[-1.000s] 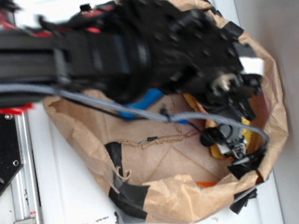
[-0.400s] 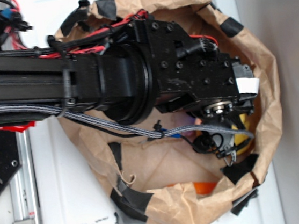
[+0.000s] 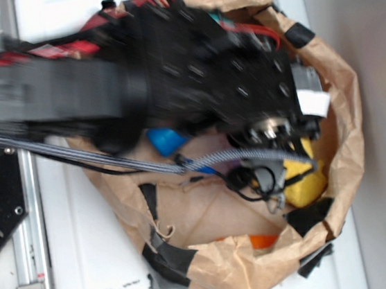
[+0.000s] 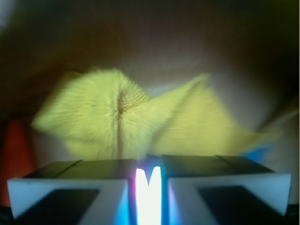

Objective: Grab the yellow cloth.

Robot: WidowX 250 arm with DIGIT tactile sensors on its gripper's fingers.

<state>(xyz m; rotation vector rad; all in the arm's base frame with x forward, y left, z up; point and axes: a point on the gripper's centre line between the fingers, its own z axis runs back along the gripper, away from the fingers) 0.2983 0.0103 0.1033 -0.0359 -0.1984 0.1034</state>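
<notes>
Arm has shifted up-frame since a moment ago, uncovering more yellow cloth [image 3: 303,182] inside the paper bag [image 3: 346,109]; wrist view shows hand [image 4: 149,180] still above the cloth [image 4: 140,117], so the grab is yet to be made

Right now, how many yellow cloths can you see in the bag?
1. The yellow cloth lies inside the paper bag near its right wall, partly under the robot arm; more could be hidden there.
</notes>
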